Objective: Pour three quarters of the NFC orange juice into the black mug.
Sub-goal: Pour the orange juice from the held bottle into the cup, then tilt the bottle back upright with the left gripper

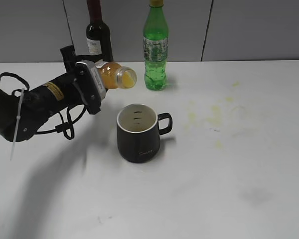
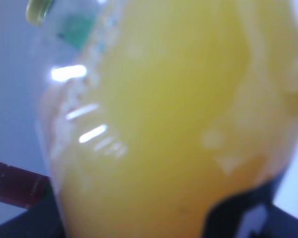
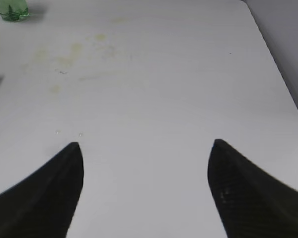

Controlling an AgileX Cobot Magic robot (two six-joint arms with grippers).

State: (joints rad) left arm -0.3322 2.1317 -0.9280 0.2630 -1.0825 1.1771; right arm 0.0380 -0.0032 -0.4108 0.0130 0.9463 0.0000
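My left gripper (image 1: 97, 82) is shut on the NFC orange juice (image 1: 115, 75) and holds it tipped on its side, its open neck pointing right, above and to the left of the black mug (image 1: 138, 133). The bottle is held in the air, apart from the mug. No stream of juice shows. The juice fills the left wrist view (image 2: 174, 124), blurred, with a corner of my black gripper low right. The mug stands upright on the table, handle to the right, white inside. My right gripper (image 3: 145, 148) is open and empty over bare table; it is out of the exterior view.
A tall green bottle (image 1: 155, 47) and a dark wine bottle (image 1: 98, 35) stand at the back near the wall; the green bottle's base also shows in the right wrist view (image 3: 12, 10). Yellowish stains (image 1: 212, 114) mark the white table right of the mug.
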